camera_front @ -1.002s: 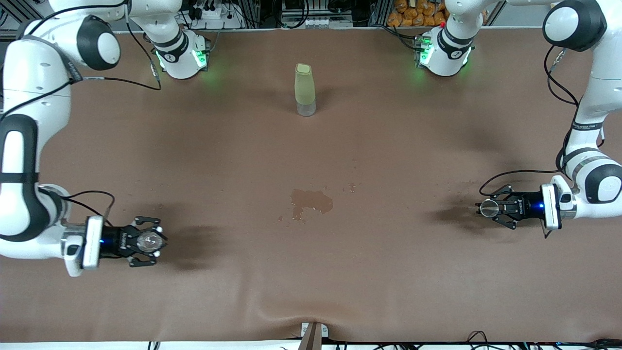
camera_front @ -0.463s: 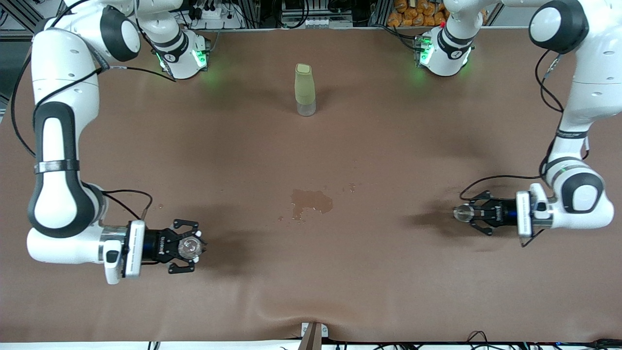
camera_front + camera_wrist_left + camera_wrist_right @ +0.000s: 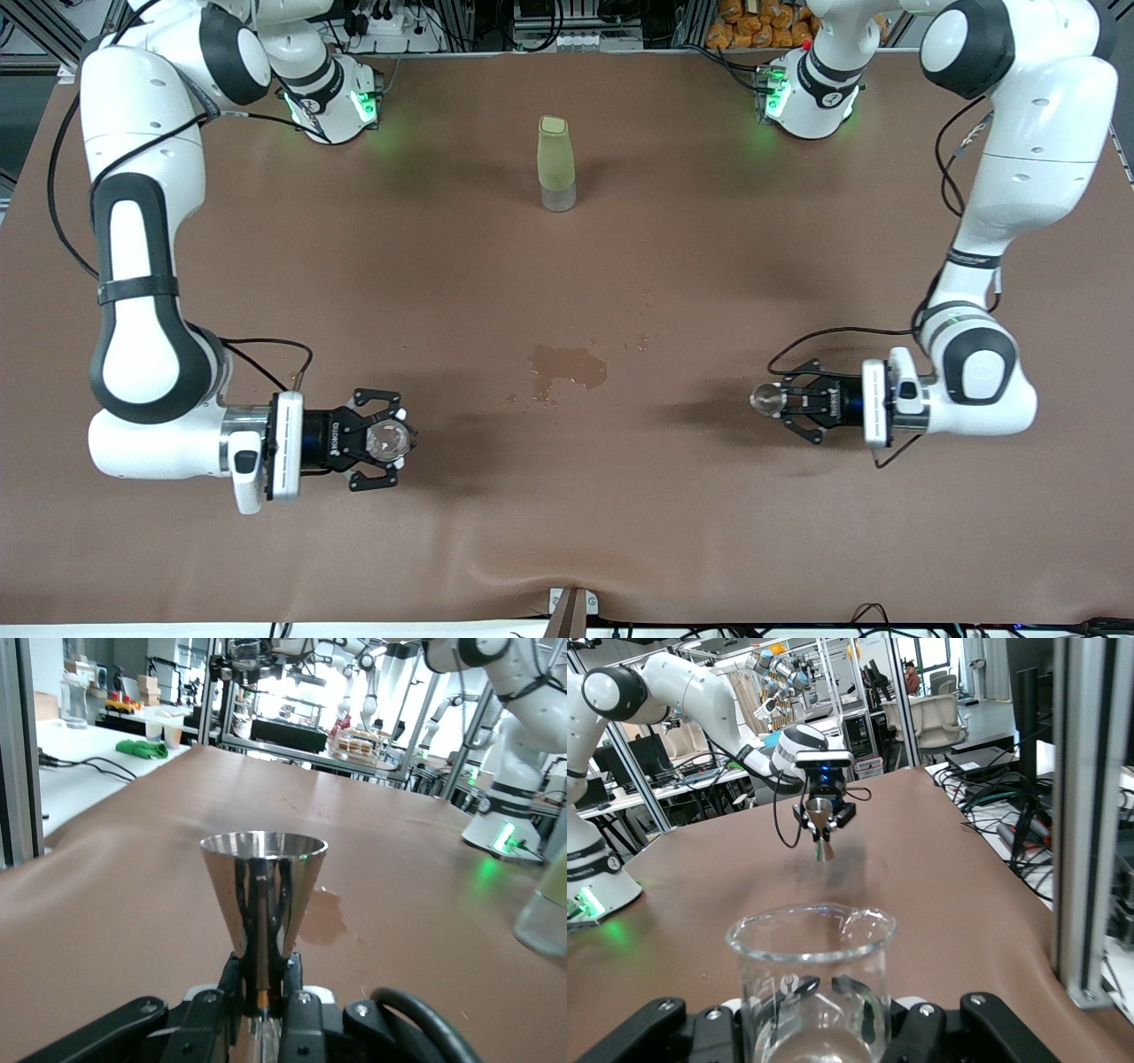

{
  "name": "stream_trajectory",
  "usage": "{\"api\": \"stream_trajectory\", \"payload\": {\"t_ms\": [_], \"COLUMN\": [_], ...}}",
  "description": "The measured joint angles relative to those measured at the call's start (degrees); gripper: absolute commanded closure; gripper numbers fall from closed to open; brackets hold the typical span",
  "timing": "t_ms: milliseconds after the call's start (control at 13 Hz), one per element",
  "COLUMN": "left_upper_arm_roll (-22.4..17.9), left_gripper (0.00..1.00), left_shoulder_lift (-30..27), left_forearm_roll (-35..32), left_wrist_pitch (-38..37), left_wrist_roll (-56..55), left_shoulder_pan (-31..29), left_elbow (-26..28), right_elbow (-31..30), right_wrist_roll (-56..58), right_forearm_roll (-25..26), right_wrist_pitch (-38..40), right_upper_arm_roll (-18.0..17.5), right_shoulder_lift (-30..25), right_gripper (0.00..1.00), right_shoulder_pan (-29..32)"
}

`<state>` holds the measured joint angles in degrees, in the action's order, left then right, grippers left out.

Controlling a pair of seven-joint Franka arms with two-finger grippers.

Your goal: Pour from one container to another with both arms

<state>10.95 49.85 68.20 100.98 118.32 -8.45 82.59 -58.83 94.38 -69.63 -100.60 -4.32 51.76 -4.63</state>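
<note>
My right gripper (image 3: 390,440) is shut on the clear glass cup (image 3: 386,439), holding it upright over the table toward the right arm's end. In the right wrist view the cup (image 3: 811,979) fills the foreground between the fingers of the right gripper (image 3: 819,1019). My left gripper (image 3: 780,400) is shut on the steel jigger (image 3: 767,399) over the left arm's end. In the left wrist view the left gripper (image 3: 263,979) clamps the narrow waist of the jigger (image 3: 263,890), whose upper cone stands upright. The right wrist view also shows the jigger (image 3: 821,819) far off.
A tall pale-green bottle (image 3: 555,164) stands mid-table, farther from the front camera than both grippers. A wet stain (image 3: 567,367) marks the brown cloth between the two grippers. The bottle's clear base (image 3: 545,912) shows at the edge of the left wrist view.
Both arms have swung toward the middle of the table, each carrying its container. The gap between the cup and the jigger has narrowed.
</note>
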Motion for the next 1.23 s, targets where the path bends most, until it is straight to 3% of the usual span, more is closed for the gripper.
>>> {"api": "stream_trajectory", "payload": {"t_ms": [308,540,771,1233], "left_upper_arm_roll": [0.09,0.02,-0.04,-0.05], "left_gripper": [1.00,1.00,1.00,1.00], "left_shoulder_lift": [-0.56,-0.56,-0.55,-0.55], "left_forearm_roll": [3.50,11.62,18.09,20.20], "left_wrist_pitch": [5.89,9.82,13.43,17.75], "left_wrist_roll": [-1.34,0.27,2.15,2.15], "left_shoulder_pan": [6.58,11.80,15.60,18.01], "left_elbow": [-0.06,-0.09,-0.61,-1.16], "right_elbow": [0.08,0.57,0.45,-5.31], "right_wrist_roll": [-5.17,-13.09,-21.16,-29.06], "right_forearm_roll": [2.06,6.03,8.11,8.18], "right_wrist_pitch": [-1.07,-2.91,-4.24,-8.85], "right_upper_arm_roll": [0.16,0.50,3.14,4.11], "right_shoulder_lift": [-1.28,-4.46,-8.41,-13.24], "right_gripper": [1.00,1.00,1.00,1.00], "right_shoulder_pan": [-2.69,-5.86,-11.05,-14.80]}}
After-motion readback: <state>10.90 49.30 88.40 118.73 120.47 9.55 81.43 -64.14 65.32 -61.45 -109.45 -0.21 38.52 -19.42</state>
